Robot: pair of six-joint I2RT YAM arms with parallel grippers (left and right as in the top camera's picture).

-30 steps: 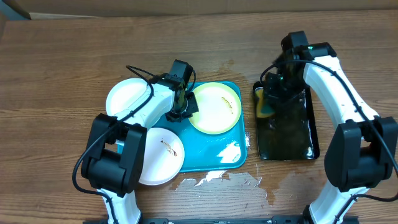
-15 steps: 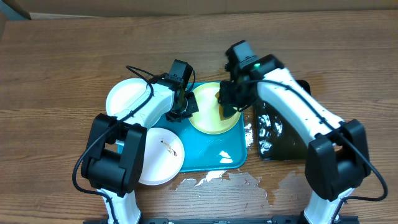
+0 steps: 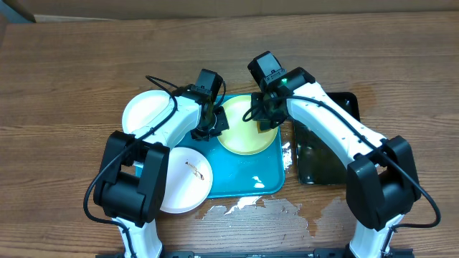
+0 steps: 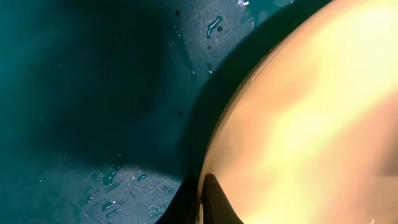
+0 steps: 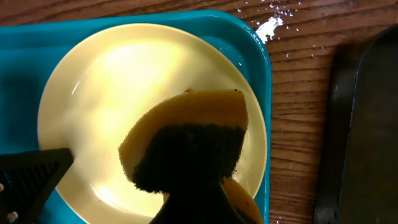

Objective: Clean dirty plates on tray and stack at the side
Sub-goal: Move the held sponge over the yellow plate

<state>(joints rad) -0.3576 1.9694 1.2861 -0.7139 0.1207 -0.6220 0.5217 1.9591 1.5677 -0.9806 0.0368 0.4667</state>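
The pale yellow-green plate (image 3: pixel 240 137) lies in the far right part of the teal tray (image 3: pixel 240 185). My left gripper (image 3: pixel 214 122) is shut on that plate's left rim (image 4: pixel 292 124), with the thin edge between its dark fingertips (image 4: pixel 214 202). My right gripper (image 3: pixel 264 118) is shut on a yellow sponge with a dark scrub face (image 5: pixel 186 146), which hangs over the plate's right half (image 5: pixel 118 87). One white plate (image 3: pixel 147 111) rests in the left part of the tray, over its edge. Another white plate (image 3: pixel 188 179), with a small dark smear, overlaps the tray's front edge.
A black rectangular tray (image 3: pixel 326 154), wet and glossy, lies right of the teal tray (image 5: pixel 262 81). Spilled water (image 3: pixel 251 208) shines on the wood in front of the teal tray and on its floor (image 4: pixel 93 93). The left arm's fingers (image 5: pixel 31 180) reach into the right wrist view.
My right arm has carried the sponge left from the black tray to above the yellow-green plate. The left arm has kept its hold on the rim without moving.
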